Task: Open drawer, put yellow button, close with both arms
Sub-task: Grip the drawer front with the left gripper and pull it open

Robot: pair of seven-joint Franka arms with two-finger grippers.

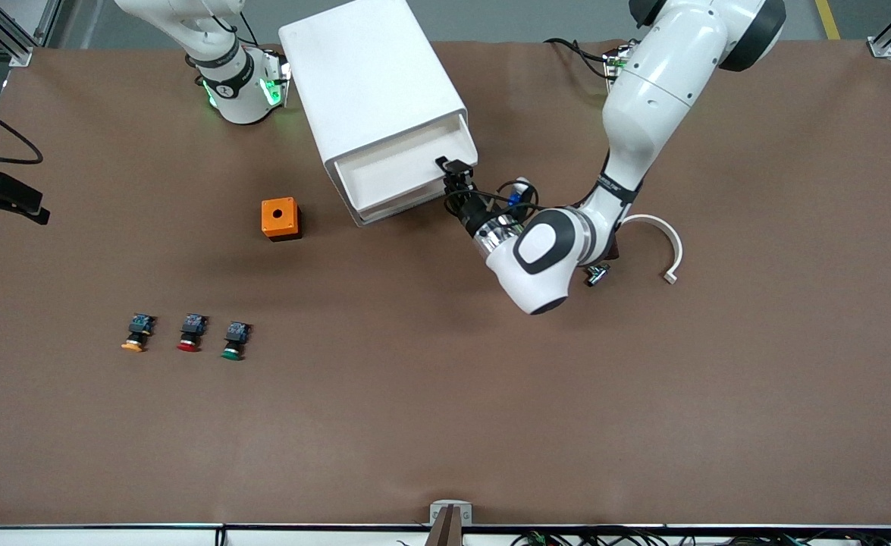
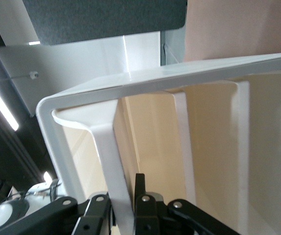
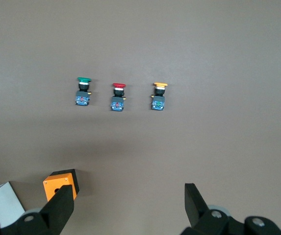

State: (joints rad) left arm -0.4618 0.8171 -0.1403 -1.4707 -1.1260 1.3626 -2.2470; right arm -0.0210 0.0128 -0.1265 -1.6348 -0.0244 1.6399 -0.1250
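Observation:
The white cabinet (image 1: 362, 83) stands at the back of the table, and its top drawer (image 1: 396, 171) is pulled partly out, showing its white tray. My left gripper (image 1: 453, 173) is shut on the drawer's front wall at the corner toward the left arm's end. In the left wrist view (image 2: 123, 196) one finger sits on each side of that wall (image 2: 179, 81). The yellow button (image 1: 136, 334) lies on the table, well nearer the front camera than the cabinet. My right gripper (image 3: 128, 205) is open and empty, high over the table, with the yellow button (image 3: 159, 95) below it.
A red button (image 1: 191, 334) and a green button (image 1: 235, 341) lie in a row beside the yellow one. An orange cube with a hole (image 1: 280, 218) sits beside the cabinet's front. A white curved piece (image 1: 661, 243) lies toward the left arm's end.

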